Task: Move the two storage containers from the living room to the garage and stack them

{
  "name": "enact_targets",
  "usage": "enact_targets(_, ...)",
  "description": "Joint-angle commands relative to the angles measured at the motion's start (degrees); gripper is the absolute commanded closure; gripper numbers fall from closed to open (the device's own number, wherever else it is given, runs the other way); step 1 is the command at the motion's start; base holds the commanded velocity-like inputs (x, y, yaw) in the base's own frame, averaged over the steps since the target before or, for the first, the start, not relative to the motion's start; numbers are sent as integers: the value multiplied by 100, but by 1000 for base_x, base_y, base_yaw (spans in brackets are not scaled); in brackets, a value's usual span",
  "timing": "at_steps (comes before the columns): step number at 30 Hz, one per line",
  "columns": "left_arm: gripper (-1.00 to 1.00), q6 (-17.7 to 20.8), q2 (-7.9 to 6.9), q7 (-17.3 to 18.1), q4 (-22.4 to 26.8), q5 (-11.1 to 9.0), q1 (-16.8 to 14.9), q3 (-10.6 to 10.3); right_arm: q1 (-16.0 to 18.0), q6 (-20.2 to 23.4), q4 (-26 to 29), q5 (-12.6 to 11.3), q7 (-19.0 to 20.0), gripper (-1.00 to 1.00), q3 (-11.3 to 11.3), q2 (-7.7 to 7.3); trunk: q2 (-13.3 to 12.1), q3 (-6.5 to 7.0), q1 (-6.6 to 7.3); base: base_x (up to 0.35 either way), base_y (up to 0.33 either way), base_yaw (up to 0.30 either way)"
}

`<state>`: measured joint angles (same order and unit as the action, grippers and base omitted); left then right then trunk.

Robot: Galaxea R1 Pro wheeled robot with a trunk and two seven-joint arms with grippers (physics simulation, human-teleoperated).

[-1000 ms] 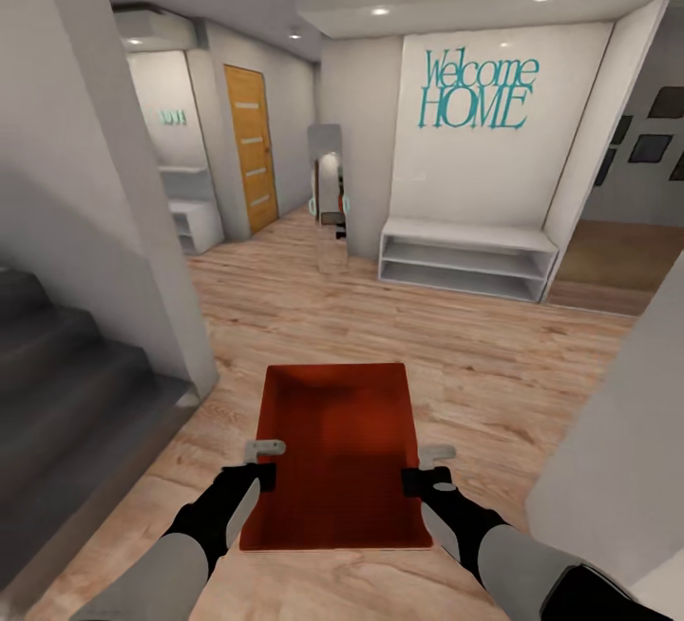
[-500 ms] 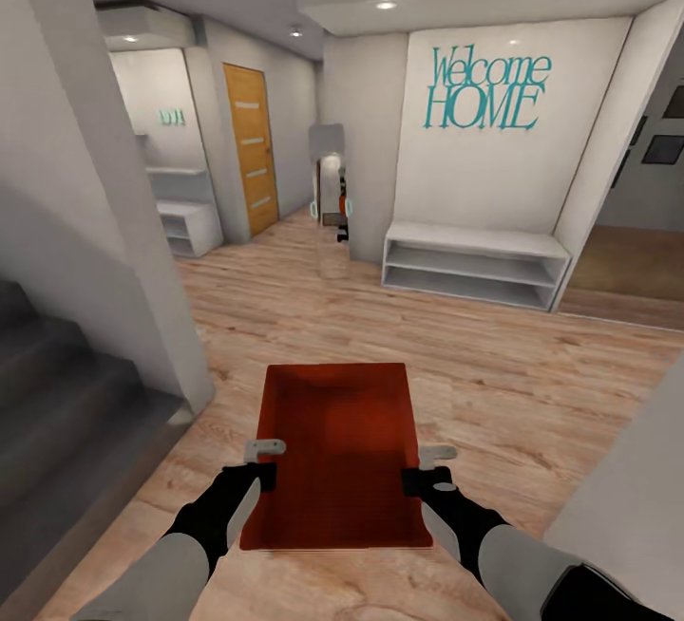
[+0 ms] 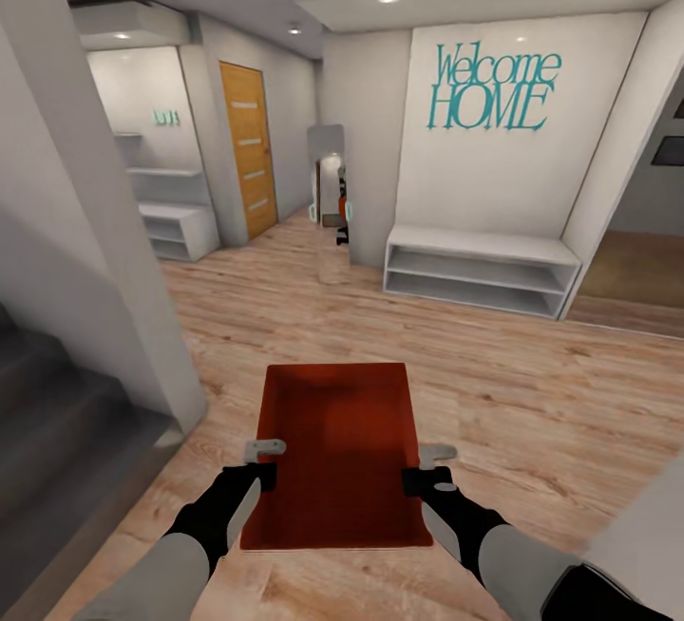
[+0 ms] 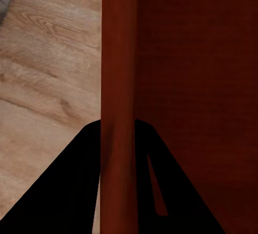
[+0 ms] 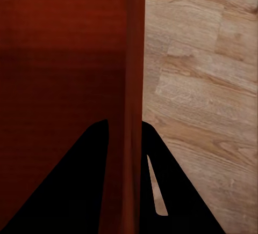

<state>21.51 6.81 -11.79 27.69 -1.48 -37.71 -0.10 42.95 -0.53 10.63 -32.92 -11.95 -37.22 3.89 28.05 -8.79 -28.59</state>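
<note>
One orange-red storage container (image 3: 337,455) hangs level in front of me over the light wood-plank hallway boards, open top up and empty. My left gripper (image 3: 262,461) is shut on its left wall, my right gripper (image 3: 426,467) on its right wall. In the left wrist view the thin red wall (image 4: 118,105) runs between the two dark fingers (image 4: 70,191). The right wrist view has the other wall (image 5: 134,94) pinched between dark fingers (image 5: 177,191) in the same way.
A grey staircase (image 3: 57,431) and a pale wall corner (image 3: 114,251) stand close on the left. Ahead are a white low shelf bench (image 3: 480,270) under a teal "Welcome HOME" sign (image 3: 492,89), a tall mirror (image 3: 328,179) and an orange wooden door (image 3: 247,151). A pale wall edge (image 3: 646,536) is near right.
The whole view has shifted: the staircase and left wall slid further left, the right wall edge receded, the bench came nearer. Container and both grippers hold the same pose.
</note>
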Motion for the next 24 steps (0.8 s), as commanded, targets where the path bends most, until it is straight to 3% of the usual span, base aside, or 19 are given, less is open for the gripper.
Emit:
enact_targets(1, 100, 56, -39, -51, -36, 77, 1, -8, 12, -17, 18, 93, -133, 100, 189, -90, 10, -9, -6, 322, 0, 0)
enact_targets(24, 100, 56, -39, -54, -36, 77, 0, -13, 12, -17, 18, 93, -134, 100, 189, -98, 10, -9, -6, 322, 0, 0)
